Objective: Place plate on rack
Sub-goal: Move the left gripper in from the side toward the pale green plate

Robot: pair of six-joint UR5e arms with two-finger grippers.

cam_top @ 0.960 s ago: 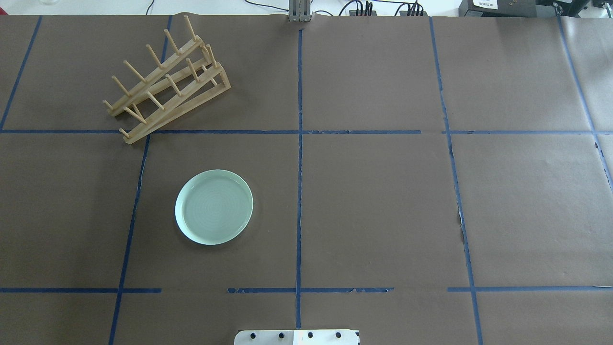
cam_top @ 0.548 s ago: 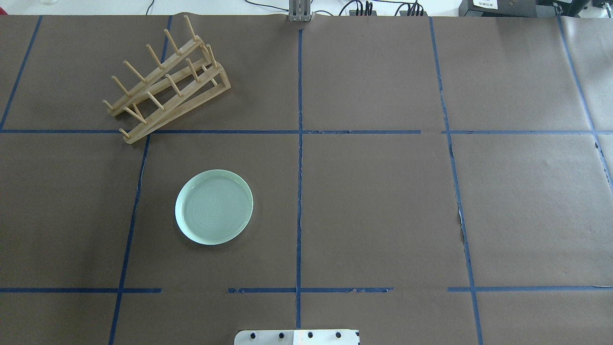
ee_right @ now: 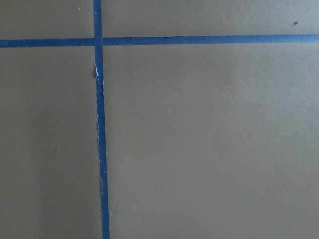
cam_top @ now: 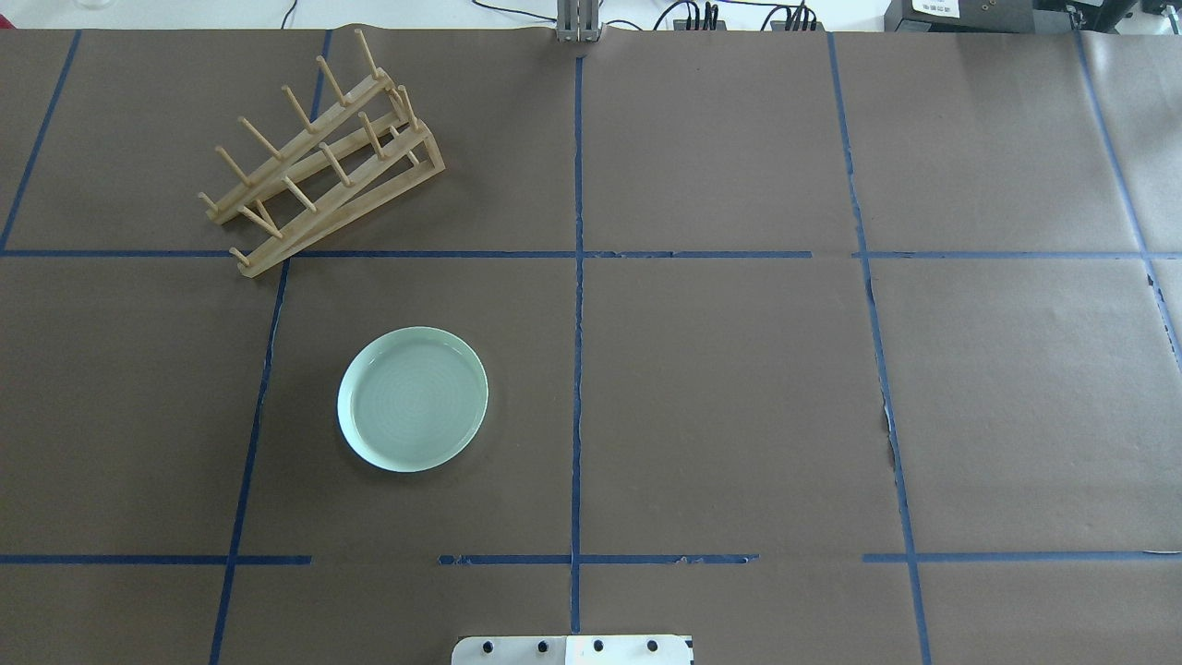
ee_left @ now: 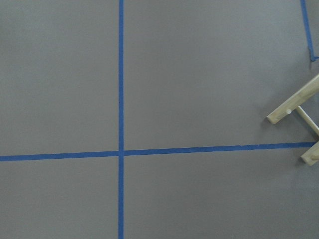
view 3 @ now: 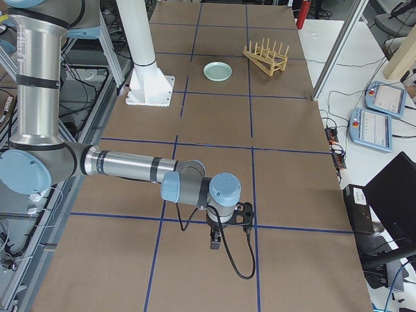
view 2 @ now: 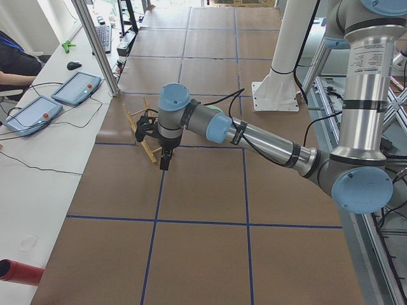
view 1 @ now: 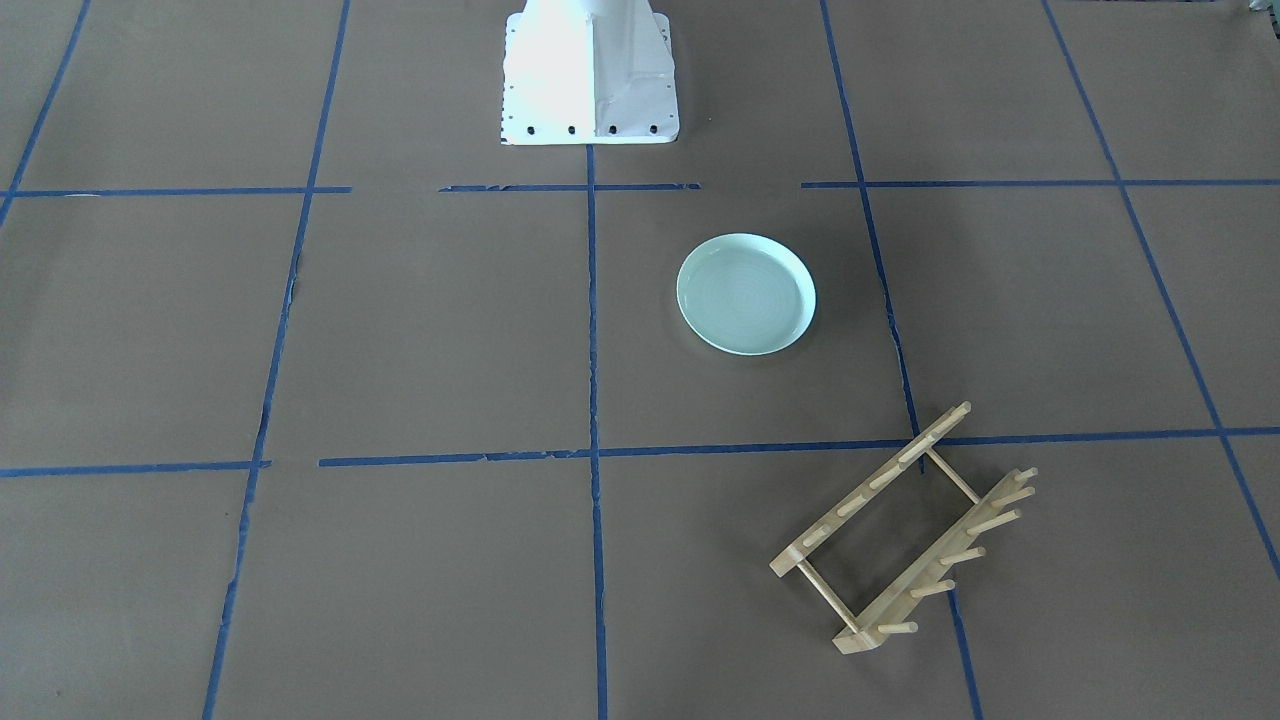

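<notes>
The pale mint-green plate point(cam_top: 413, 399) lies flat on the brown table, left of the centre line; it also shows in the front view point(view 1: 746, 293) and far off in the right side view point(view 3: 218, 71). The light wooden rack point(cam_top: 323, 166) point(view 1: 905, 530) stands empty at the far left, apart from the plate. One end of the rack shows in the left wrist view point(ee_left: 299, 112). My left gripper point(view 2: 165, 159) points down near the rack's end point(view 2: 143, 130). My right gripper point(view 3: 216, 244) hangs over bare table far from both. I cannot tell whether either is open or shut.
The white robot base point(view 1: 588, 80) sits at the table's near middle edge. A metal post point(cam_top: 578, 23) and cables stand at the far edge. Tablets point(view 2: 76, 87) lie on the white bench beyond the rack. Blue tape lines cross the brown paper.
</notes>
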